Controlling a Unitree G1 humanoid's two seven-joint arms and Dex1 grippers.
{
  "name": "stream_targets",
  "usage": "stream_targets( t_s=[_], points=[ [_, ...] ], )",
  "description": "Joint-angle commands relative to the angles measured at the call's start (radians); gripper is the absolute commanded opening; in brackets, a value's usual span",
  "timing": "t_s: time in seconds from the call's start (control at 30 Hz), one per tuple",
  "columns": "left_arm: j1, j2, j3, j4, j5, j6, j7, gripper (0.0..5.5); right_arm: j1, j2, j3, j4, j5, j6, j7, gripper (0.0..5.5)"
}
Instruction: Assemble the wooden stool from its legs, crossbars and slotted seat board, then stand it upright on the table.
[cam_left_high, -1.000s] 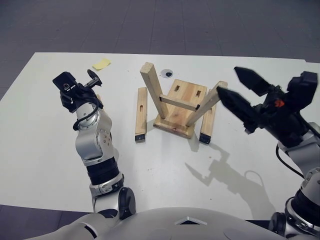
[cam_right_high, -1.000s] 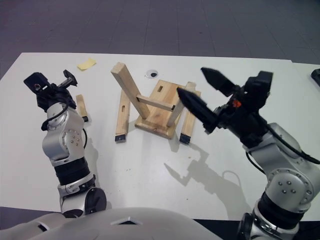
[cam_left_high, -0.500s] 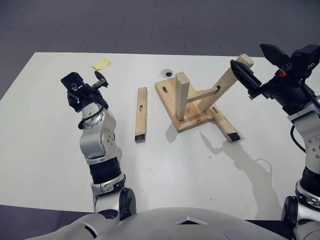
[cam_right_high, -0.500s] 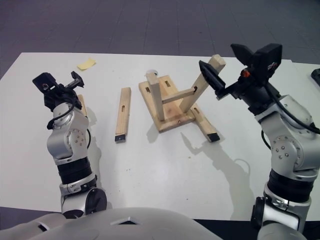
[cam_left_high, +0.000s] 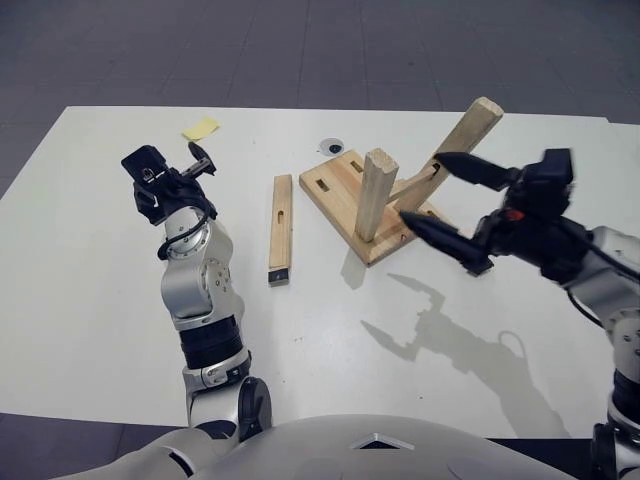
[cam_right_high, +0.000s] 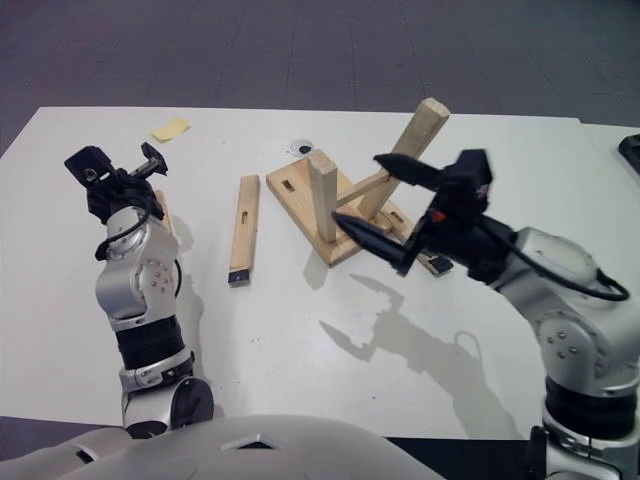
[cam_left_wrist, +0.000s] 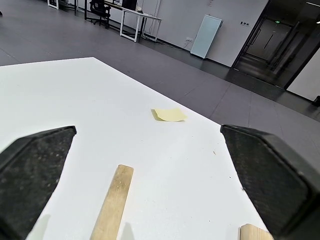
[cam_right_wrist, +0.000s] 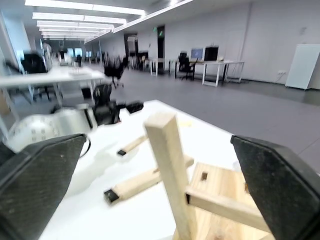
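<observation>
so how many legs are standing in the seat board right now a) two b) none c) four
a: an upright leg and a tilted leg rise from the seat board, while a loose leg lies flat beside it.

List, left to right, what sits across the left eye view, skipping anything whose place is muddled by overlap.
Left gripper → loose slotted leg lying flat → upright leg standing on the seat board → right gripper.
</observation>
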Motion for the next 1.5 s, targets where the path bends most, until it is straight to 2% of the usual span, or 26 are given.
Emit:
stream_targets(
  t_s=[0.03,0.17,0.33,0.57,0.7,0.87,0.97,1.07,1.17,1.33,1.5],
  points=[
    [-0.020,-0.016,-0.020,0.024,0.002,-0.009,0.003,5.39,-0.091,0.047,0.170,0.071,-0.179,-0.062,-0.021,5.40],
    [-0.026,-0.011,-0.025,0.035,0.001,-0.011,0.000,5.39,-0.162,0.094,0.225,0.165,-0.331,-0.125,-0.083,5.40],
    [-0.019,-0.010,-0.026,0.037,0.002,-0.014,0.002,5.39,-0.235,0.080,0.159,0.251,-0.431,-0.193,-0.117,5.40],
    [-0.018,-0.014,-0.029,0.041,0.003,-0.016,0.006,5.39,-0.326,0.169,0.116,0.303,-0.484,-0.264,-0.203,5.40],
    [-0.019,-0.007,-0.031,0.042,0.005,-0.017,0.003,5.39,-0.308,0.210,0.077,0.240,-0.372,-0.229,-0.179,5.40],
    [-0.025,0.002,-0.019,0.040,0.008,-0.027,0.011,5.39,-0.371,0.301,-0.018,0.123,-0.061,-0.120,-0.257,5.40],
    [-0.047,0.024,0.014,0.047,0.006,-0.048,0.027,5.39,-0.367,0.328,0.073,0.040,0.052,-0.028,-0.265,5.40],
    [-0.070,0.044,0.030,0.060,0.007,-0.065,0.028,5.39,-0.321,0.346,0.222,0.026,0.038,0.051,-0.276,5.40],
    [-0.081,0.047,0.028,0.070,0.010,-0.078,0.027,5.39,-0.299,0.398,0.309,0.085,-0.009,0.079,-0.319,5.40],
    [-0.088,0.038,0.018,0.084,0.008,-0.087,0.030,5.39,-0.329,0.408,0.387,0.207,-0.181,0.083,-0.377,5.40],
    [-0.090,0.039,0.019,0.095,0.007,-0.088,0.028,5.39,-0.343,0.363,0.353,0.278,-0.303,0.029,-0.351,5.40]
  ],
)
